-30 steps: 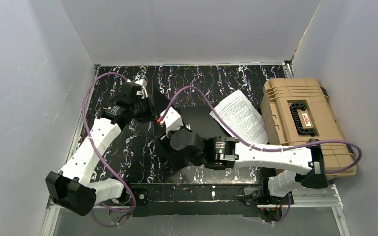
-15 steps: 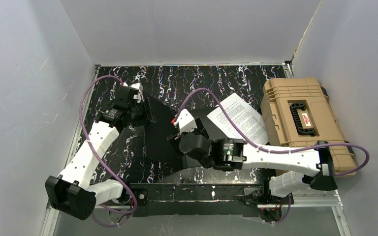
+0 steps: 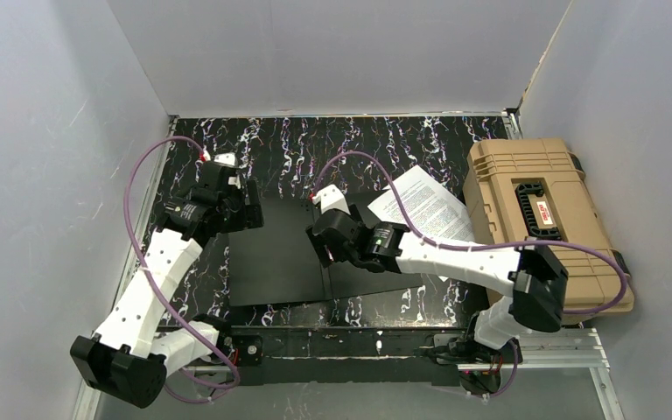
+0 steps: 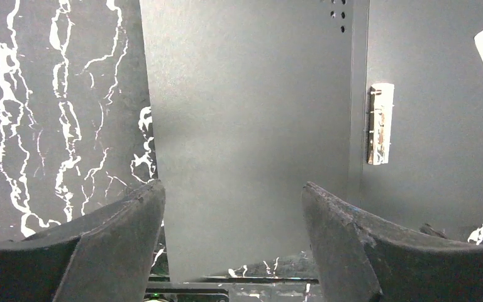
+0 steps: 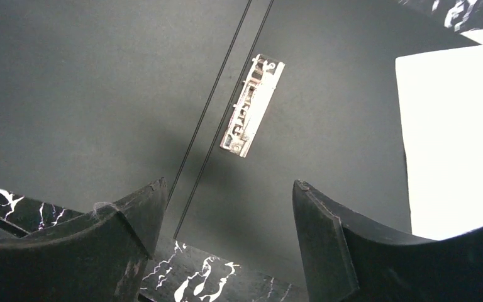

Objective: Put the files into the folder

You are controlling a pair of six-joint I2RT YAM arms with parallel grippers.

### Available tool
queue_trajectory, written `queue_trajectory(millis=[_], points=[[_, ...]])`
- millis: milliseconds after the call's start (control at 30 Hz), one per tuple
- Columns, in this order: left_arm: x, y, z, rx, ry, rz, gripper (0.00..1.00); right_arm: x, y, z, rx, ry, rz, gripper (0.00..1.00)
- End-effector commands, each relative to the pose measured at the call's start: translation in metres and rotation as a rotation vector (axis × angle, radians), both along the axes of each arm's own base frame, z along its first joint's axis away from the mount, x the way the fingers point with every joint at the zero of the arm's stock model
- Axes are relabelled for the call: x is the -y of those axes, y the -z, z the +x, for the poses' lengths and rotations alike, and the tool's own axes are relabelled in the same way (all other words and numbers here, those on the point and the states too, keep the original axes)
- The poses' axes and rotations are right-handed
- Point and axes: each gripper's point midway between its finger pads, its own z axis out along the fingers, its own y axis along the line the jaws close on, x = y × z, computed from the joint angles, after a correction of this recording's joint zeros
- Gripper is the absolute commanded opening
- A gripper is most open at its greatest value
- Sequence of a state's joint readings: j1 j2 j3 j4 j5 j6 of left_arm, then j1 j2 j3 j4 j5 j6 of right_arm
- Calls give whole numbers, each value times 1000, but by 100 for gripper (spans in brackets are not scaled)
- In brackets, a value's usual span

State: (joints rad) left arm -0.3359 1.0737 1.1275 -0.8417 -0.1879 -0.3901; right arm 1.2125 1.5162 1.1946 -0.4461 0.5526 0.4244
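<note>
The folder (image 3: 276, 254) lies spread flat on the table, black inside up, its metal clip (image 5: 251, 104) beside the spine. My left gripper (image 3: 249, 214) hangs open over the far end of the left flap (image 4: 245, 94), nothing between its fingers; the left wrist view shows the clip (image 4: 380, 123) to the right. My right gripper (image 3: 325, 248) is open above the spine and touches nothing. The files (image 3: 429, 210), white printed sheets, lie at the folder's right, one corner over the right flap (image 5: 339, 126). They appear as a white sheet (image 5: 453, 138) in the right wrist view.
A bulky tan case (image 3: 538, 214) with a black handle stands along the right edge of the table, touching the sheets. Grey walls close in the left, far and right sides. Purple cables loop over both arms.
The left gripper has opened and let go of the raised flap, which has dropped flat to the left. The left arm drew back left; the right gripper shifted right over the spine.
</note>
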Motion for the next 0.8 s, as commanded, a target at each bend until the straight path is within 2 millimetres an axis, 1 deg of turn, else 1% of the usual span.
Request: queue_trajectory(millis=[0,100,133,233,333,367,400,433,467,600,733,767], points=[[-9,-24,-11,44,1,14,79,-12,21,0,-102,-5,28,80],[11,-23,-18,19,57,-89,81,-12,34,6,-139,10,7,76],[18,-20,-21,7,71,-125,81,-13,36,6,-148,9,8,74],[36,-8,-28,-43,97,-224,82,-13,47,11,-184,18,5,66],[45,12,-31,-91,59,-288,82,-15,56,14,-216,22,9,56],[47,21,-33,-111,46,-301,82,-15,58,15,-220,27,8,54],[49,27,-31,-112,29,-319,83,-16,60,16,-221,29,5,52],[50,40,-33,-136,5,-330,86,-17,62,17,-225,27,0,49],[51,47,-33,-144,-10,-344,90,-18,64,17,-228,27,-3,47],[63,72,-32,-189,-32,-406,91,-21,72,19,-242,26,-18,43],[63,95,-32,-236,-64,-397,92,-26,78,22,-254,26,-19,40],[62,100,-32,-244,-75,-392,95,-28,79,23,-254,24,-17,39]])
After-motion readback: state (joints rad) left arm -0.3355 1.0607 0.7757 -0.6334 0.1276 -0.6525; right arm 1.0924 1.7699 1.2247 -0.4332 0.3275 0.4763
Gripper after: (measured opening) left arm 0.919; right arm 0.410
